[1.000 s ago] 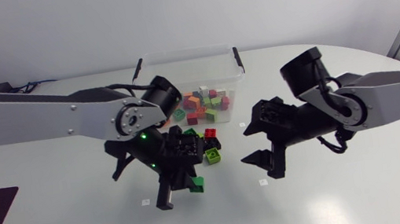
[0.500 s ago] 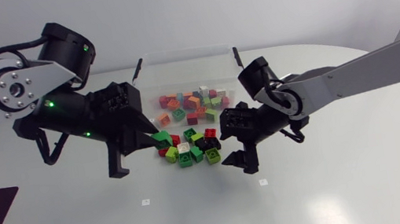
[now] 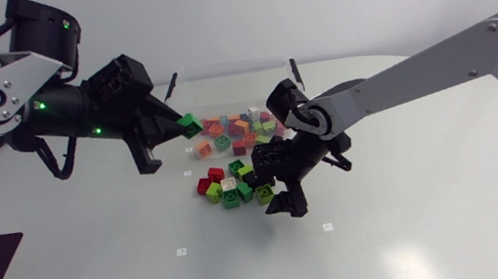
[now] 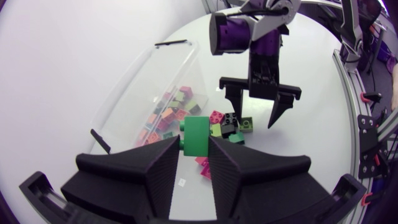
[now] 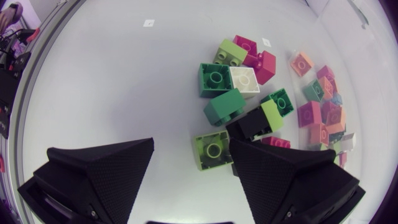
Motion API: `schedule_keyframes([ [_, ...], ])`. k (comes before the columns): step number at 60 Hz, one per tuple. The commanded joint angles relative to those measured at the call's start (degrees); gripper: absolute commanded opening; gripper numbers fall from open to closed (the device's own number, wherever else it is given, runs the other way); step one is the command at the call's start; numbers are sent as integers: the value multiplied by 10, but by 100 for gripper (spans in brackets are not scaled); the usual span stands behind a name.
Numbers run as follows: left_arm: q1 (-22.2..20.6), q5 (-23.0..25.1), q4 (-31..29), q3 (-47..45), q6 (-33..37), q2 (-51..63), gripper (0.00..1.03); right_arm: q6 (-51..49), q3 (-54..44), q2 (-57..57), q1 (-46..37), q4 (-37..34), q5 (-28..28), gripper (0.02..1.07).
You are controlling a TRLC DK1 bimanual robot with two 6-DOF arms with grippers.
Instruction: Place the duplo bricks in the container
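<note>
The left gripper [image 3: 179,136] is clamped on a dark green plastic duplo brick [image 3: 189,124], both black fingers pressing its sides. It is held off the table at 9 o'clock of the clear plastic container [image 3: 230,64], just outside its near-left corner. In the left wrist view the green brick [image 4: 194,135] stands out beyond the fingertips. Its long axis runs along the fingers and points ahead towards the loose pile; which way its studs face I cannot tell.

The container's floor holds a scatter of pink, orange, green and white bricks [image 3: 240,129].

A loose pile of red, green, white and black bricks [image 3: 229,183] lies on the white table [image 3: 420,223], at 6 o'clock of the container and close to its front wall.

The right gripper [image 3: 279,194] stands at 4 o'clock of the pile, jaws wide apart and gripping nothing. In the right wrist view a light green square brick [image 5: 212,151] lies between the fingers, hollow underside up, close beside one finger; whether it touches that finger I cannot tell. The other finger is well clear of it.

From 3 to 8 o'clock of the pile the tabletop is bare and wide, with two small white markers [image 3: 181,252] well apart from the bricks.
</note>
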Motion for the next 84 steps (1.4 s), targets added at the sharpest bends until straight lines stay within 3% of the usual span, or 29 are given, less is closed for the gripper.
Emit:
schedule_keyframes([
  [1, 7, 7, 19, 24, -31, 14, 28, -25, 26, 29, 3, -21, -14, 89],
  [18, 16, 7, 48, 78, -63, 82, 28, -53, 80, 63, -7, -98, -18, 88],
  [23, 15, 7, 48, 93, -66, 94, 28, -65, 84, 69, -11, -115, -18, 79],
  [35, 14, 7, 52, 129, -69, 132, 28, -76, 52, 53, -16, -123, -18, 76],
  [42, 11, 7, 64, 152, -78, 156, 28, -73, 48, 51, -15, -120, -18, 58],
  [55, 3, 6, 65, 203, -90, 204, 28, -57, 27, 31, -6, -105, -11, 15],
  [68, -4, 3, 65, 251, -107, 250, 28, -47, -14, -48, -23, -106, -11, 14],
  [80, -7, -37, 65, 300, -124, 301, 29, -34, -30, -118, -48, -105, -22, 14],
  [84, -5, -65, 64, 320, -133, 322, 46, -26, -27, -134, -56, -105, -27, 14],
])
